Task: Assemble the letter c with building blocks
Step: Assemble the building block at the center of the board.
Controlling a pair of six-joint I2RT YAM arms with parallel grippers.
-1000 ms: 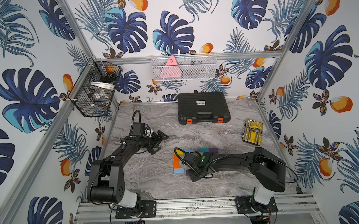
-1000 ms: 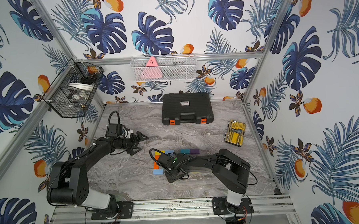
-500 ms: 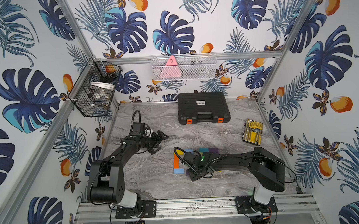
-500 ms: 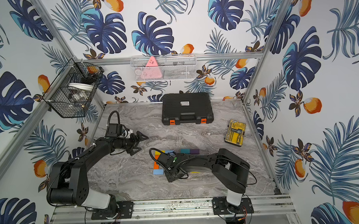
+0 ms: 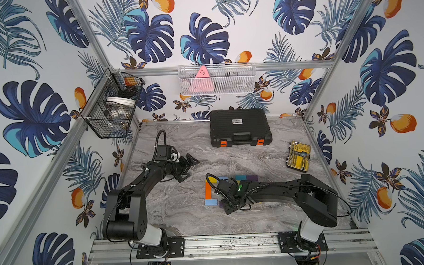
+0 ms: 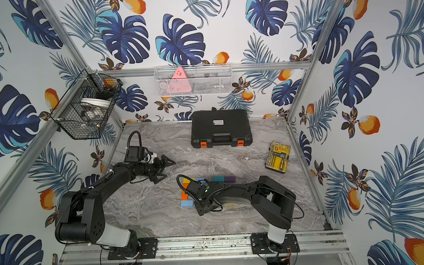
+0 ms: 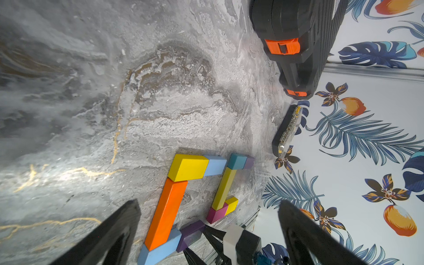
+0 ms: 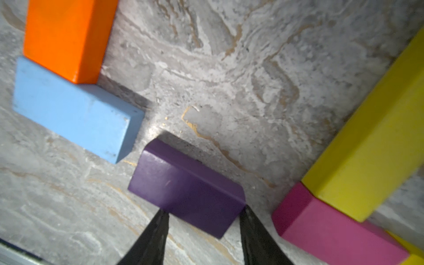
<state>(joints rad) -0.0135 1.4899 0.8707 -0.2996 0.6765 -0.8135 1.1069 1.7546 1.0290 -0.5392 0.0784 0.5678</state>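
In both top views the right arm (image 5: 277,191) hides some of the building blocks (image 5: 208,191) on the table (image 5: 180,213). The left gripper (image 5: 189,170) hovers beside them, spread wide and empty. The blurred right wrist view shows the right gripper (image 8: 204,209) straddling the flat purple block (image 8: 185,190), just beside the light blue block (image 8: 73,110); whether it pinches, I cannot tell.

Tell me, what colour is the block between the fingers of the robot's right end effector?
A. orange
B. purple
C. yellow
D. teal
B: in the right wrist view, the purple block lies on the table between the two black fingertips of the right end effector.
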